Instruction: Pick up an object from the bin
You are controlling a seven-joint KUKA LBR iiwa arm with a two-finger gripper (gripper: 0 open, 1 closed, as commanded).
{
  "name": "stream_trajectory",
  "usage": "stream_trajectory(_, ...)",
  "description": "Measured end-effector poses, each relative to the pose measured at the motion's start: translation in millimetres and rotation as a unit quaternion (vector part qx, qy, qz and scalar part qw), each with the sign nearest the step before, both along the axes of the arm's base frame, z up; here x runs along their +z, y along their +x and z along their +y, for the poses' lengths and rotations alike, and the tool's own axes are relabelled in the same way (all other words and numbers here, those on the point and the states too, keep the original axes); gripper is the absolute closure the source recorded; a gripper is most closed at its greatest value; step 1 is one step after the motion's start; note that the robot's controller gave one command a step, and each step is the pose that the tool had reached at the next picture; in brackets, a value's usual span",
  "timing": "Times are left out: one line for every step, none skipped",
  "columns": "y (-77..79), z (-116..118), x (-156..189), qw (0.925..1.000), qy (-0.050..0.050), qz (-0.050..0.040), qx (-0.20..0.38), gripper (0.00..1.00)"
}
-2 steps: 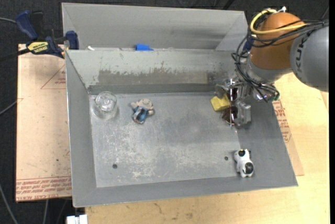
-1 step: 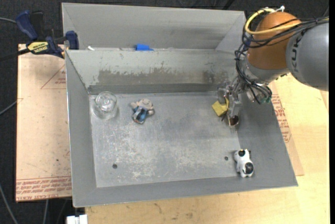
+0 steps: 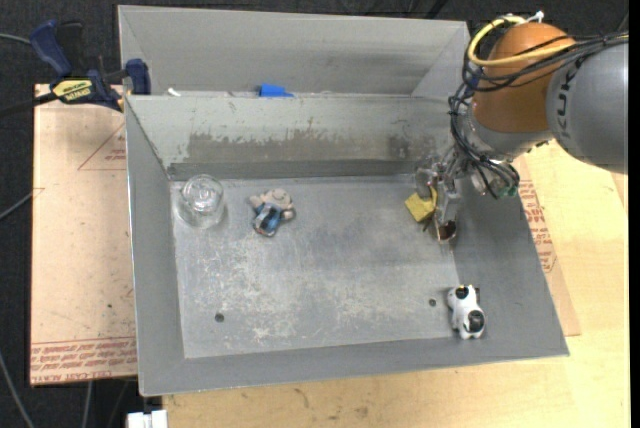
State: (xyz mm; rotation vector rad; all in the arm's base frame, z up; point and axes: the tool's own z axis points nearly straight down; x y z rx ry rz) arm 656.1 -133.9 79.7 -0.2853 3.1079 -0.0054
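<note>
The gripper (image 3: 443,219) is low in the bin (image 3: 300,141), close to the right wall and nearer the back wall than the front. Whether it is spread or pressed together I cannot tell, since cables and the wrist crowd the view there.

Just beside it, on the side away from the right wall, lies a small yellow piece (image 3: 418,207). It looks tilted and may be touching the gripper, but I cannot say that it is pinched. A small dark lump (image 3: 446,233) sits right under the gripper's tip. These two are the nearest things, so one of them is probably the thing to pick, the yellow piece being the likelier (a judgement, not something seen).

The arm (image 3: 590,101) leans in over the right rim, which would explain why the gripper works so near that wall. The wall slopes outward there, so there is little room to shift right, while the floor toward the left is bare and open.

A black-and-white toy (image 3: 465,311) rests in the front right corner, well apart. A clear cup (image 3: 200,199) stands by the back left corner, with a small blue and tan figure (image 3: 270,212) near it. Both are far from the gripper. Lifting straight up looks unobstructed.
</note>
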Motion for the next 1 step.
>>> stream_trajectory(0.1,0.1,1.7,1.0000,0.000,0.0011,0.000,1.00)
